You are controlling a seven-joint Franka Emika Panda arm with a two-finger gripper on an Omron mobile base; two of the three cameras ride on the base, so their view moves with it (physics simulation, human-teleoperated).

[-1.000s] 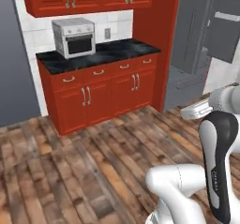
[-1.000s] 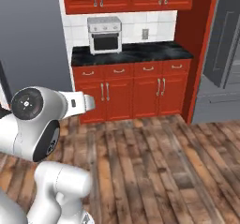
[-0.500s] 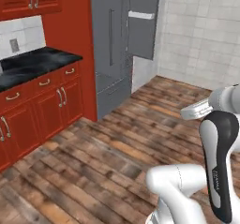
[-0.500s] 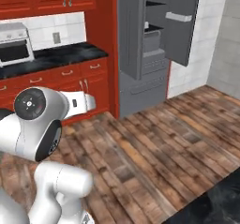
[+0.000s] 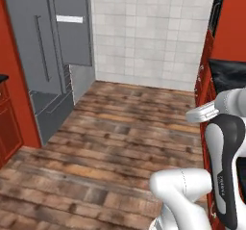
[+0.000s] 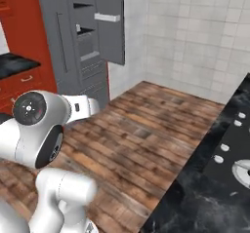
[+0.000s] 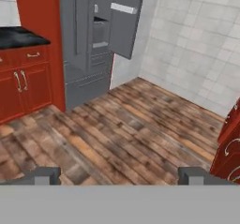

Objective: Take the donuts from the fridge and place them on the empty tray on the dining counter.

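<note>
The grey fridge (image 5: pixel 42 60) (image 6: pixel 82 42) (image 7: pixel 89 35) stands at the left with both upper doors (image 7: pixel 125 19) swung open, showing dark shelves and white door bins. The donuts are hidden; I cannot make them out on the shelves. My gripper (image 7: pixel 121 176) is open and holds nothing, its tips wide apart above the wooden floor, well short of the fridge. A black marble top on a red base, the dining counter (image 6: pixel 210 188), runs along the right. The empty tray is out of view.
A white tiled wall (image 5: pixel 149 31) closes the far side. Red lower cabinets with a black top (image 7: pixel 23 73) stand left of the fridge. A red cabinet front (image 7: pixel 230 143) is close on the right. Wooden floor (image 5: pixel 120 142) lies open between them.
The whole picture has swung right with the base: the red cabinets and toaster oven slid off to the left, while the fridge, tiled wall and counter came in. The gripper stays open.
</note>
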